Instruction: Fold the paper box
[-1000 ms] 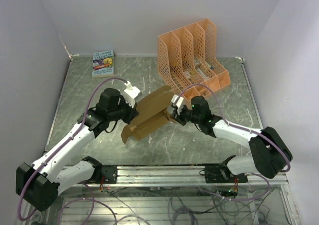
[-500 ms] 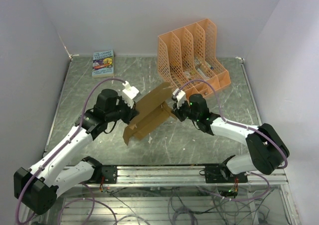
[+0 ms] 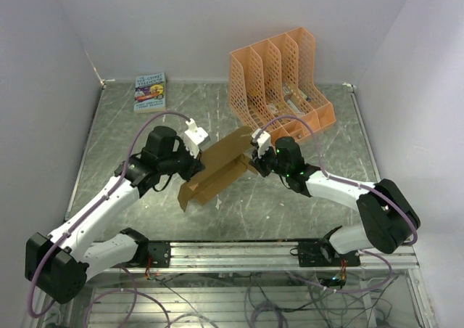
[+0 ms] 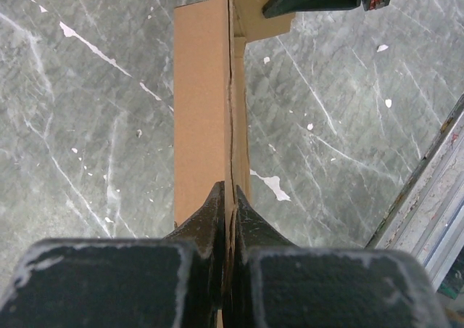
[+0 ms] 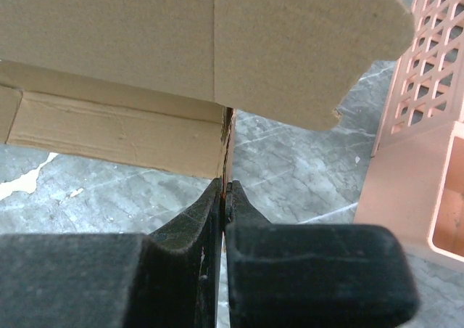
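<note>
Centrally, paper box [image 3: 217, 174] held up, left claw [image 4: 226, 197] pinching one end, right claw [image 5: 223, 190] pinching opposite end

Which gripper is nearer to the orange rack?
Right. The right gripper holds the box just in front of the rack; the left gripper holds the box's other side, farther off.

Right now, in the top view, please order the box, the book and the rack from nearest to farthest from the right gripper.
1. Box: at the centre, clamped in the right gripper.
2. Rack: just behind that gripper, toward the back right.
3. Book: far left, by the back wall.
</note>
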Available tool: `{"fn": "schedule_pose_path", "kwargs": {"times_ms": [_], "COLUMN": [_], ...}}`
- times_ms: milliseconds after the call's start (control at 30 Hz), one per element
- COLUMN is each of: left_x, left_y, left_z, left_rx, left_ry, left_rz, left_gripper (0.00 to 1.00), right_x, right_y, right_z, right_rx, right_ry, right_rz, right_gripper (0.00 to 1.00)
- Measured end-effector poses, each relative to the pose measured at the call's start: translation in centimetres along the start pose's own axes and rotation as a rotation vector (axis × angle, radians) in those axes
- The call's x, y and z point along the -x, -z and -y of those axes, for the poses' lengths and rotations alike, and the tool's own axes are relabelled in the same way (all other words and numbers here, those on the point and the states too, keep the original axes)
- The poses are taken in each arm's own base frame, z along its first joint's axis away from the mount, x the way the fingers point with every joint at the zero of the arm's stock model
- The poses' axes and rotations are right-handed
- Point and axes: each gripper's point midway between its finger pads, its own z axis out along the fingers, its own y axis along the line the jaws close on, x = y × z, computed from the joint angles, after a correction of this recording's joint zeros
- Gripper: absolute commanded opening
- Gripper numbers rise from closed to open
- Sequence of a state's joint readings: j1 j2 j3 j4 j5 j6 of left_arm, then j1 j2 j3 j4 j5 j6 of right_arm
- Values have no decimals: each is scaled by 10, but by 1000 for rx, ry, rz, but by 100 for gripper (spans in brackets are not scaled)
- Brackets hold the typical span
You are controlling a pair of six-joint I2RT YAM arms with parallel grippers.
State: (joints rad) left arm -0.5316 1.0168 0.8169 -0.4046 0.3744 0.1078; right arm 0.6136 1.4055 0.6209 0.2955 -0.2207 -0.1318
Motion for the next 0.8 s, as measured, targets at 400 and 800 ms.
{"fn": "schedule_pose_path", "kwargs": {"times_ms": [400,800], "left_x": [-4,-3], "left_y": [-7,-6], "left_z": [-2,-2], "left_rx": [-10,-11], "left_ry": [2,1], "left_rz": [-45,-51], "left_gripper": [7,7], "right_x": [0,-9], "right_y": [0,13], "right_z": [-11,-4], "right_rx": [59,209], "right_ry": [-27,-153], "right_rz": [14,19], "right_gripper": [21,49]}}
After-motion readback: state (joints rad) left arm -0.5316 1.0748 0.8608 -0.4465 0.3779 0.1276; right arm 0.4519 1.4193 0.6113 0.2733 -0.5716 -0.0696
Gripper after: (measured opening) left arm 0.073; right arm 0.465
